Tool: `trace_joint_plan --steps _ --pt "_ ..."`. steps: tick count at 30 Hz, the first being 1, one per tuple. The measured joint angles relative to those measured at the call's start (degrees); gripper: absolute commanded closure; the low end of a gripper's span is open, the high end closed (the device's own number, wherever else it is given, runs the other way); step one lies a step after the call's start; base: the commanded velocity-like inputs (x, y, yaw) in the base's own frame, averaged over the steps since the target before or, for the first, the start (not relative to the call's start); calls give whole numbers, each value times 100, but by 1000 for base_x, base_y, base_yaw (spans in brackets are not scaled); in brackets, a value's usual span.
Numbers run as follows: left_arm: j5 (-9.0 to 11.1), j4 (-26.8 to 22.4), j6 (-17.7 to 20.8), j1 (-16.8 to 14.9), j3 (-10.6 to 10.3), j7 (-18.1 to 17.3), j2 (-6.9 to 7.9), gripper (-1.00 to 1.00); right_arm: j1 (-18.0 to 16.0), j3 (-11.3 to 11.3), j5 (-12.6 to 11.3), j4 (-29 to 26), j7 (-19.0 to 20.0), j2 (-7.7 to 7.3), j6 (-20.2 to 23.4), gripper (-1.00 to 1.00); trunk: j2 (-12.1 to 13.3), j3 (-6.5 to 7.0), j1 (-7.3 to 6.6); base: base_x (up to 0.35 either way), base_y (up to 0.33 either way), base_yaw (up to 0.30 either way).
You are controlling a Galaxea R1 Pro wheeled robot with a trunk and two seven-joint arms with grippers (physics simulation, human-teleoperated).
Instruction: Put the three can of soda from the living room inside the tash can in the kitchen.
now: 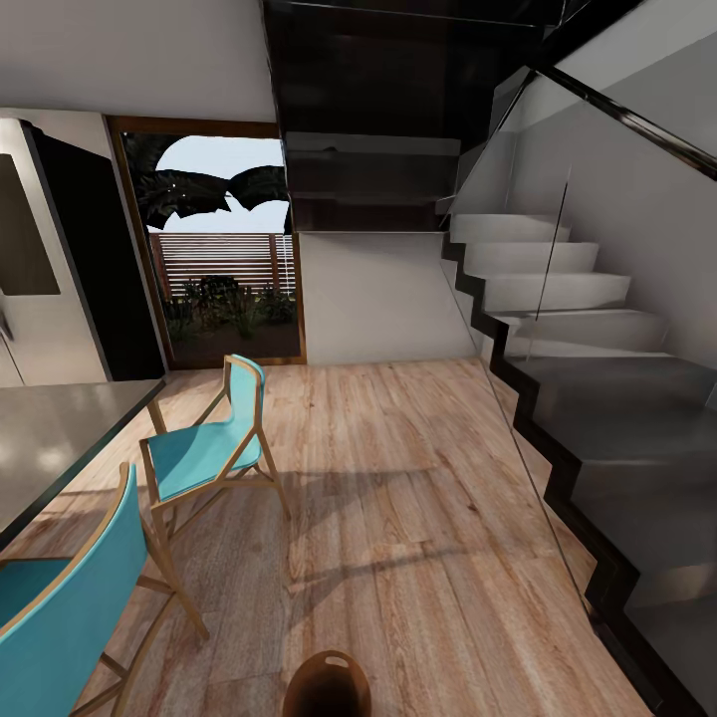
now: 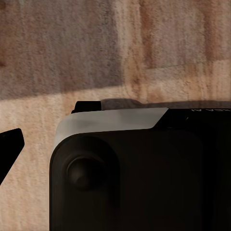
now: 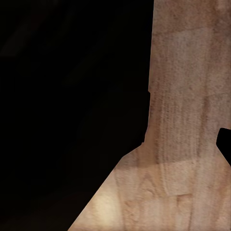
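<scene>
**Bin at the robot's feet, open floor ahead**

Head view looks down a light wood floor (image 1: 398,498), and right at the near edge of the picture sits the trash can (image 1: 328,685), a round brown bin standing upright, mouth up, its slot handle cut-out facing the camera. Only its upper part is in shot, and its inside cannot be seen from here, so what it holds, if anything, cannot be told.

To the left, two turquoise chairs (image 1: 204,448) with wooden frames stand beside a grey table (image 1: 50,438). Behind them there's a steel fridge (image 1: 40,289) against the left wall, then a wood-framed glass door (image 1: 224,249) with greenery outside. On the right, a grey staircase (image 1: 588,398) climbs behind a glass panel.

Left wrist view: dark robot body with a pale grey band over sunlit and shaded floorboards. Right wrist view: a large black shape beside more wood floor. Whether either gripper's jaws stand apart or together cannot be told
</scene>
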Motion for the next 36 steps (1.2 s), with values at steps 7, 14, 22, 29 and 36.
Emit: trace_joint_plan --steps 7,14,22,29,36 --pt "0 0 0 0 0 0 0 -100 0 0 0 0 0 0 0 -100 0 0 0 0 0 0" --pt "0 0 0 0 0 0 0 -100 0 0 0 0 0 0 0 -100 0 0 0 0 0 0" --pt "0 0 0 0 0 0 0 -100 0 0 0 0 0 0 0 -100 0 0 0 0 0 0" --pt "0 0 0 0 0 0 0 -100 0 0 0 0 0 0 0 -100 0 0 0 0 0 0" --pt "0 0 0 0 0 0 0 -100 0 0 0 0 0 0 0 -100 0 0 0 0 0 0"
